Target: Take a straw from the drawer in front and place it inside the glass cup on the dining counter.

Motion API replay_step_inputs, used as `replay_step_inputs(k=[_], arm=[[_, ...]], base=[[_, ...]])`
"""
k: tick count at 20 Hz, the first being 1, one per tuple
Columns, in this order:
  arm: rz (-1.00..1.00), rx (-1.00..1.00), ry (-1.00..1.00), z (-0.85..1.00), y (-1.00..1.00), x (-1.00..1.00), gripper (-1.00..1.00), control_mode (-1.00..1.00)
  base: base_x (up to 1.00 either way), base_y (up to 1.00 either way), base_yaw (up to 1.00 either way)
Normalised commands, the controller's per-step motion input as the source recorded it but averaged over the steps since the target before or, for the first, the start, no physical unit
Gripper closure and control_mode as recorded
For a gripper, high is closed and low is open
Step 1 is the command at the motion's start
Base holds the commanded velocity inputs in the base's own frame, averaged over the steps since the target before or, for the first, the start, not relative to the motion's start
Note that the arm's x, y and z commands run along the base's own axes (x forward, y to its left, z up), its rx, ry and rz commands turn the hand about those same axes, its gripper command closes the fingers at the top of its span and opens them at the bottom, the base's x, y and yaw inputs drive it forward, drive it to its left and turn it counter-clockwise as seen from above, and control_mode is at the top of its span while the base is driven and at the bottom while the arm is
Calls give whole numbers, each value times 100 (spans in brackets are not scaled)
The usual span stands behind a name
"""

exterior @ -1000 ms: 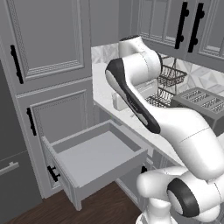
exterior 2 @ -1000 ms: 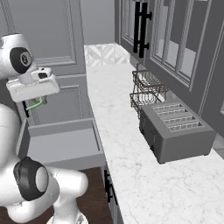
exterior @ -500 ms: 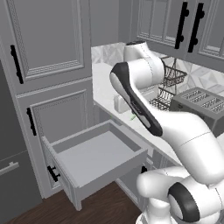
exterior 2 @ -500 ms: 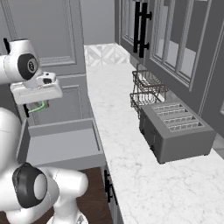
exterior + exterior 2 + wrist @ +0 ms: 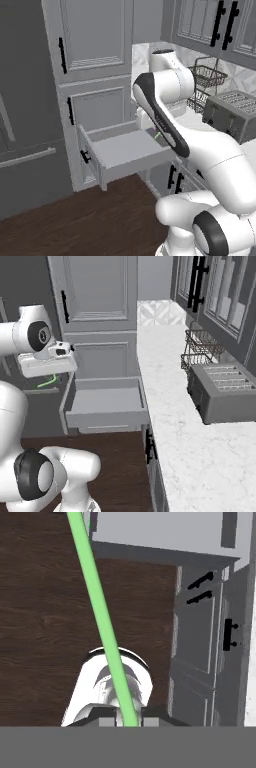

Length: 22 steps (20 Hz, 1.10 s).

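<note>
My gripper (image 5: pixel 128 719) is shut on the thin light-green straw (image 5: pixel 100 607), which runs up and away from the fingertips across the hand view. From the right base camera the hand hangs above and left of the open grey drawer (image 5: pixel 106 404), and the straw (image 5: pixel 47 382) curves out beneath my gripper (image 5: pixel 45 376). A short green piece of straw (image 5: pixel 157 135) also peeks out beside the forearm over the drawer (image 5: pixel 125 150) in the left base view. The drawer box looks empty. The glass cup and the dining counter are out of view.
A grey toaster (image 5: pixel 225 393) and a wire basket (image 5: pixel 202 348) stand on the white worktop (image 5: pixel 170 421) to the right. Tall grey cabinet doors (image 5: pixel 95 35) rise behind the drawer. Dark wooden floor (image 5: pixel 75 220) spreads in front, with lower cabinet doors (image 5: pixel 210 637) beside it.
The whole picture has shifted in both base views, so the base has moved. The gripper stays shut on the straw, held up short of the open drawer.
</note>
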Motion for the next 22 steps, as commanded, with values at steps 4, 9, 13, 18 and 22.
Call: replay_step_inputs(k=[4,9,13,18,22], arm=[[0,0,0,0,0,0,100,100],[0,0,0,0,0,0,100,100],[0,0,0,0,0,0,100,100],[0,0,0,0,0,0,100,100],[0,0,0,0,0,0,100,100]], base=[[-20,47,89],[0,43,91],[0,47,88],[0,43,85],[0,42,80]])
